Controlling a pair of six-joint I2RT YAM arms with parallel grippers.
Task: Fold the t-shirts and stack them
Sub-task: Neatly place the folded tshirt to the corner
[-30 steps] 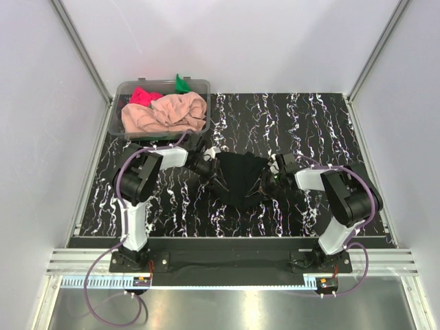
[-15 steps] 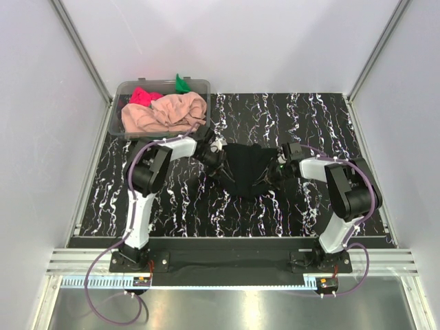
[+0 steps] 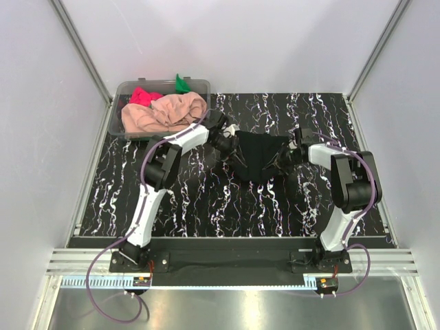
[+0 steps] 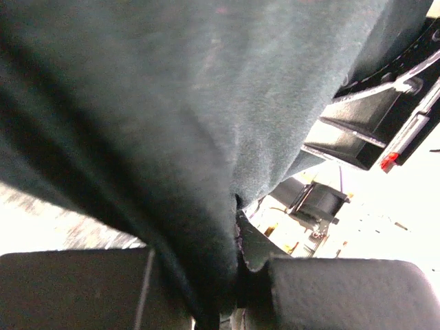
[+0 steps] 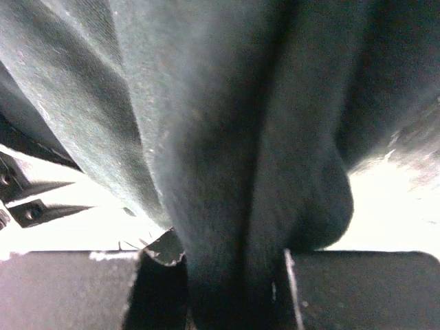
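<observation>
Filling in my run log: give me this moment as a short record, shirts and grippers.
black t-shirt: bunched, stretched out over the table
left gripper: shut on the black t-shirt's left end
right gripper: shut on its right end
clear tub: back left corner; holds peach-pink t-shirt, pink-red t-shirt, green t-shirt
folded stack: none visible

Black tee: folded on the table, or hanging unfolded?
Unfolded, hanging. The black t-shirt sags bunched between the left pincer and right pincer, each shut on an edge; both wrist views show the cloth pinched.
</observation>
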